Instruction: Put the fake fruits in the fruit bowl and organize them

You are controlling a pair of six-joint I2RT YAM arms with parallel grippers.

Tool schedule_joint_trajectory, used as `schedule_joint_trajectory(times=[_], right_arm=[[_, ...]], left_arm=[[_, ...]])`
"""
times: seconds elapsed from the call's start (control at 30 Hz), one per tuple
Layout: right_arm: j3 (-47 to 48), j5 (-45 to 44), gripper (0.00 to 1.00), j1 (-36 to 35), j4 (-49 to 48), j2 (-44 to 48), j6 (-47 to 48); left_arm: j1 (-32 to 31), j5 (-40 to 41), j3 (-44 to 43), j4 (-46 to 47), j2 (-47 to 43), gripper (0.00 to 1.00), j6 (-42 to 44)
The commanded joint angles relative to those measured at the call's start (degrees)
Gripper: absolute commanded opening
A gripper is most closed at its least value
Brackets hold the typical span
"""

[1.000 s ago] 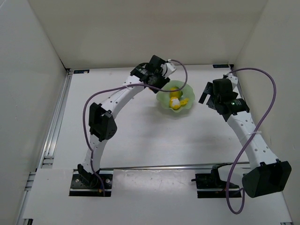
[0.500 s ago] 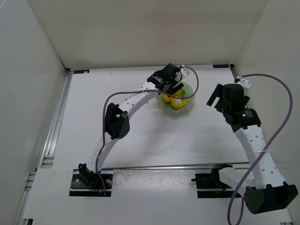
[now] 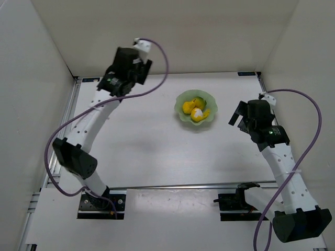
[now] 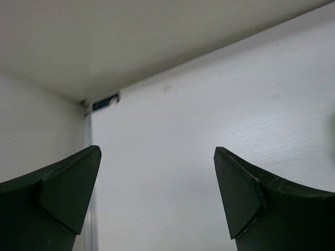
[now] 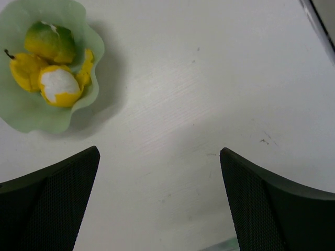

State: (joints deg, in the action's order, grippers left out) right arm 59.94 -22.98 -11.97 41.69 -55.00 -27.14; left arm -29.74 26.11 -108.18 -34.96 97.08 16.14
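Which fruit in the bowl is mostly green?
The rounded fruit at the bowl's top in the right wrist view; the others are yellow, one with a white patch.

Overall light: an even, diffuse brightness was cast from above; no glare was recorded.
Shadows: a soft shadow was laid beside the fruit bowl (image 5: 36, 117), on the side nearer the right pincer (image 5: 158, 150).
Left wrist view: greyer, dimmer tones were recorded ahead of the left pincer (image 4: 157, 148).
Focus: both pincers' fingers (image 5: 47, 204) were rendered dark and slightly soft; the surfaces beyond them were kept sharp only in the right wrist view.
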Motion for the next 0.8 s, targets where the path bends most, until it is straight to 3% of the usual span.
schedule_joint_trajectory(times=[0.0, 0.23, 0.37, 0.57, 0.77], right_arm=[[-2.5, 3.2, 1.00, 0.4, 1.3, 1.0, -2.3], [-4.3, 8.6, 1.00, 0.9, 0.1, -0.9, -4.7], [-4.3, 9.4, 1.00, 0.9, -0.5, -2.1, -5.2], [-1.9, 9.9, 1.00, 0.9, -0.5, -5.4, -5.8], [-1.3, 11.0, 1.00, 0.9, -1.0, -7.9, -7.1]], left_arm=[[9.4, -1.0, 11.7, -3.5, -3.7, 1.00, -3.7], [26.6, -10.6, 36.9, -6.0, -13.2, 1.00, -6.6], [33.1, -15.3, 43.2, -6.0, -16.9, 1.00, -8.8], [39.4, -21.4, 43.2, -6.0, -18.0, 1.00, -11.9], [39.4, -24.2, 42.7, -6.5, -16.8, 1.00, -13.2]])
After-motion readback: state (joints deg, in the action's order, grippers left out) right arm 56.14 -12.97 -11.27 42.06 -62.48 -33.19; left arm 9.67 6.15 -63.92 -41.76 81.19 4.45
